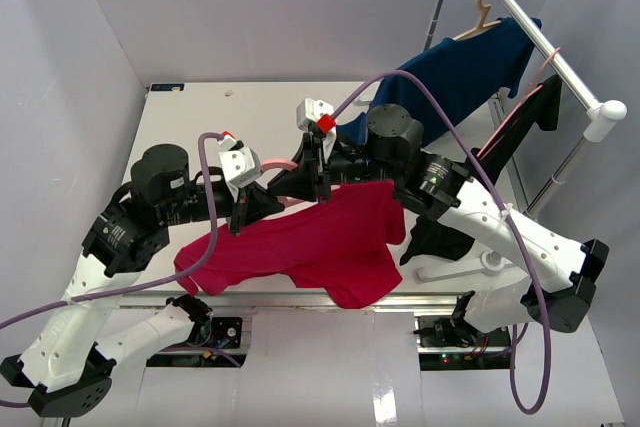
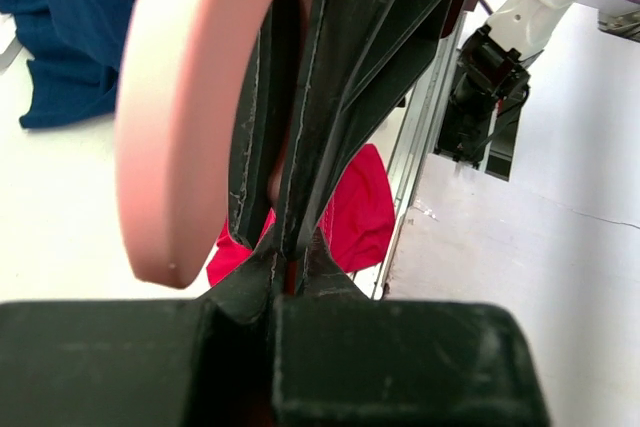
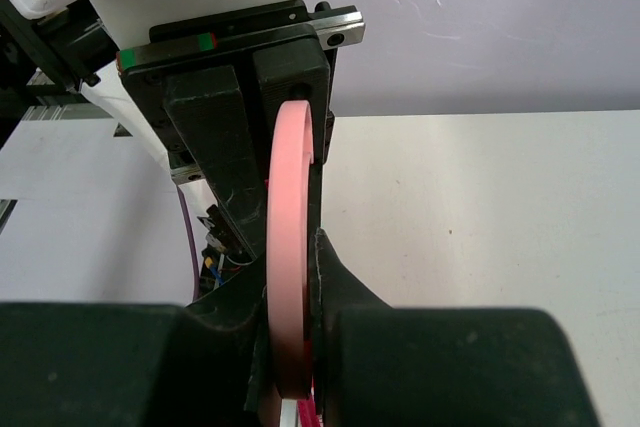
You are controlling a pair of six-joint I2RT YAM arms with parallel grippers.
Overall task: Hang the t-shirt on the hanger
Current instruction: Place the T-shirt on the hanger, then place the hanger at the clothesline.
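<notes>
Both pincers are pressed together: right pincer (image 1: 310,185) pinches the hanger (image 3: 288,197), left pincer (image 1: 250,209) beside it, on what I cannot tell. T-shirt (image 1: 310,242) droops over the bench's (image 1: 200,117) near edge; keep the hanger level.

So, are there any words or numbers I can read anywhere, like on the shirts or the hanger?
No words, numbers or brand names can be read in any view.
t-shirt: plain red cloth, no print or label showing.
hanger: plain pink, no markings.
navy shirt: plain blue, no print showing.
</notes>
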